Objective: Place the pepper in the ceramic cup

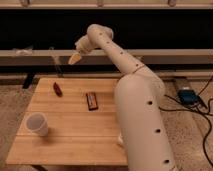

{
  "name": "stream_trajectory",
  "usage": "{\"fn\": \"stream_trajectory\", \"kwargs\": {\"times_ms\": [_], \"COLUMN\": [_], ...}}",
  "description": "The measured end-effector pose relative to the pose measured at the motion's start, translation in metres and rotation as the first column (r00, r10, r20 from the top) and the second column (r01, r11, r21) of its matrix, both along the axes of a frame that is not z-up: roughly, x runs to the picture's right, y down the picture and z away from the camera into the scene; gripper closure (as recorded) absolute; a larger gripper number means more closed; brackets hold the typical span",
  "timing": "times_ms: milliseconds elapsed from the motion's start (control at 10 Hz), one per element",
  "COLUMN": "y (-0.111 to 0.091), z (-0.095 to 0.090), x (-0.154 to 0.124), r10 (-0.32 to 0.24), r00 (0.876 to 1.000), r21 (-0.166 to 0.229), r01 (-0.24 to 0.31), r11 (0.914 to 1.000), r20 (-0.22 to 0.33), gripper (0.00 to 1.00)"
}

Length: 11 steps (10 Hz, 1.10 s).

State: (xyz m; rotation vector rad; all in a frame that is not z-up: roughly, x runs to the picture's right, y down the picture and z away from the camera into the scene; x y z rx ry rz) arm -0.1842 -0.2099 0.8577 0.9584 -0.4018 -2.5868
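**Hand raised and empty; pepper on the far-left part of the surface**

Finding 1, hand. My hand [75,58] hangs high above the far edge of the pale wooden surface [75,137]. Its tan fingers are spread wide and hold nothing. My white arm [122,62] arches up behind it from the right.

Finding 2, pepper. The small slim dark-red pepper [57,89] lies flat near the far left corner, below my hand and a little to its left. I judge it light, fairly firm and smooth-skinned, and likely to roll or slip out of a loose pinch. The best hold is across its thicker middle, with my fingers square to its long axis and coming straight down.

Finding 3, neighbours. A dark rectangular bar [92,100] lies to the right of the pepper, apart from it, so there is room to close around the pepper.

Finding 4, target. The plain white tapered ceramic cup [37,124] stands upright near the left edge, on the near side and well apart from the pepper. I judge it breakable and easy to tip, and its mouth is narrow, so the pepper should go in tip first.

Finding 5, edges. The pepper and the cup both sit near the left edge, so a nudge could send either one to the floor. The path between them is bare wood.
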Motion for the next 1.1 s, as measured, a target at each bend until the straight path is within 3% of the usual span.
{"fn": "stream_trajectory", "kwargs": {"times_ms": [600,900,1100], "y": [0.029,0.048,0.068], "z": [-0.007,-0.009,0.000], "x": [0.001,-0.013,-0.024], "r10": [0.105,0.104,0.092], "r00": [0.994,0.994,0.996], "r21": [-0.064,-0.097,-0.130], "r01": [-0.103,-0.102,-0.089], "r11": [0.9926,0.9900,0.9875], "r20": [0.017,0.021,0.017], "gripper": [0.20,0.20,0.20]}}
